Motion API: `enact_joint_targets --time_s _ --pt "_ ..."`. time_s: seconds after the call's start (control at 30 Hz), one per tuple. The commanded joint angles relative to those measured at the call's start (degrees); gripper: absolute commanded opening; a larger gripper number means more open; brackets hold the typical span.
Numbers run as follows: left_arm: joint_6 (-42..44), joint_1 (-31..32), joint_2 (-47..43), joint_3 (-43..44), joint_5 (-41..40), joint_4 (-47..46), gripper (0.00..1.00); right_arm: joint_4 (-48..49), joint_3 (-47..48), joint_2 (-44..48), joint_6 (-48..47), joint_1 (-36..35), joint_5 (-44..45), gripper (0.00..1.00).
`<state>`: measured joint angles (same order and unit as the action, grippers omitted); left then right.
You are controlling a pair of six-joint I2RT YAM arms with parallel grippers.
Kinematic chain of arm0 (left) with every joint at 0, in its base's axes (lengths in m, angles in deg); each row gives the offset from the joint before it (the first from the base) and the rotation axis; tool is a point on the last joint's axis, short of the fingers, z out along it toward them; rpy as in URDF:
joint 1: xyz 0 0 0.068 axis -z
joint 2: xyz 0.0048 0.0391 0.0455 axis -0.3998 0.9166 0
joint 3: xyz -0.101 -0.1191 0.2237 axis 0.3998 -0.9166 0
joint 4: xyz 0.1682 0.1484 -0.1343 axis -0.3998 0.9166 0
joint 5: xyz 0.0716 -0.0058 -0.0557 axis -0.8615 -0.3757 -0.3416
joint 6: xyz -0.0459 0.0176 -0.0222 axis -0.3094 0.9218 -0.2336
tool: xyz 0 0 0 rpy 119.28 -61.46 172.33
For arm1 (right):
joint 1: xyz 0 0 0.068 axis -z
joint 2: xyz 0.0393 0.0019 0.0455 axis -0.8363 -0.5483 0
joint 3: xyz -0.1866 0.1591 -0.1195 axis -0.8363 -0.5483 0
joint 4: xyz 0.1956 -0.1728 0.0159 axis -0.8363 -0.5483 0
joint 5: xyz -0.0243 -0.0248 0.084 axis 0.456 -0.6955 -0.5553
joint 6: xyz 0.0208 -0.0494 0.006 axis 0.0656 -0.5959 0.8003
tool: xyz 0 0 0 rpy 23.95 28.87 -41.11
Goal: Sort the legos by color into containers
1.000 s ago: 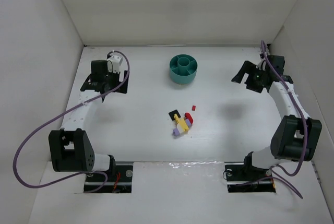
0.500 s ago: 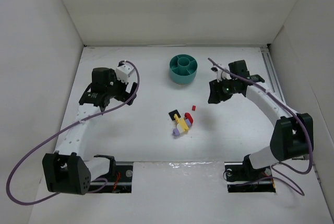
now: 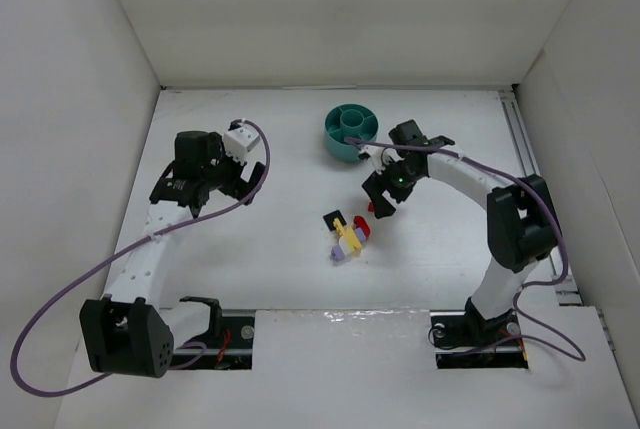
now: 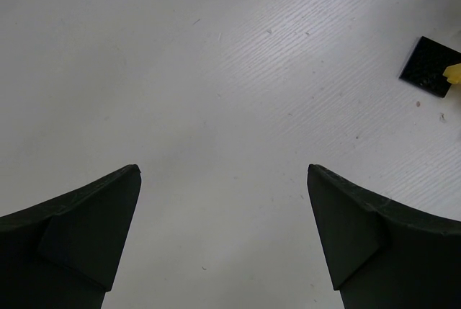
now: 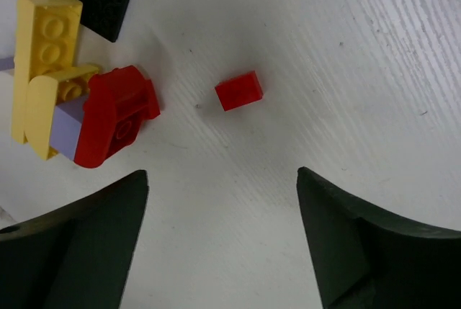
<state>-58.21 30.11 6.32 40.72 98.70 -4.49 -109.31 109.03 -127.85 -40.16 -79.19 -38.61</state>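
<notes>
From above, the right end effector [image 3: 378, 199] hangs over the white table [image 3: 250, 249], jaws apart and empty. It is just beside the heap of tiny plastic lego bricks [image 3: 348, 235] in yellow, red, pale purple and black. The small round teal plastic dish with wedge compartments [image 3: 338, 145] sits near it, toward the far wall. The left end effector [image 3: 225, 181], wide open and holding nothing, is well apart from the heap. White walls close in the table.

Left wrist view: the open fingers frame bare grained table. A flat black lego plate [image 4: 429, 67] lies ahead to the right.

Right wrist view: a small red lego brick [image 5: 238, 91] lies ahead between the spread fingers [image 5: 79, 237]. It is apart from a larger red piece [image 5: 115, 118], which touches the yellow bricks [image 5: 45, 42].
</notes>
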Motion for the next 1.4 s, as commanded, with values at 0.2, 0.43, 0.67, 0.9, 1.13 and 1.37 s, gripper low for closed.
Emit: enact_joint_targets --time_s 0.2,0.43,0.67,0.9,1.13,1.37 --pt "1.4 -0.1 -2.5 -0.3 -0.3 0.5 1.0 6.9 -0.1 1.2 -0.9 -2.7 5.1 0.97" --pt "1.9 -0.1 -1.4 -0.3 -0.9 0.5 1.0 10.3 -2.1 1.2 -6.8 -5.2 7.1 0.85" --pt "1.9 -0.1 -1.4 -0.3 -0.9 -1.2 0.99 8.4 0.5 -1.8 -10.7 -6.2 6.5 0.72" --pt "1.9 -0.1 -1.4 -0.3 -0.9 -2.3 0.99 7.7 2.5 -5.3 -10.7 -8.0 8.3 0.64" --pt "1.9 -0.1 -0.3 -0.3 -0.9 -2.8 0.99 7.7 3.6 -7.3 -10.7 -8.5 8.8 0.62" --pt "1.9 -0.1 0.2 -0.3 -0.9 -3.4 0.99 7.7 3.6 -7.9 -10.7 -8.5 9.5 0.48"
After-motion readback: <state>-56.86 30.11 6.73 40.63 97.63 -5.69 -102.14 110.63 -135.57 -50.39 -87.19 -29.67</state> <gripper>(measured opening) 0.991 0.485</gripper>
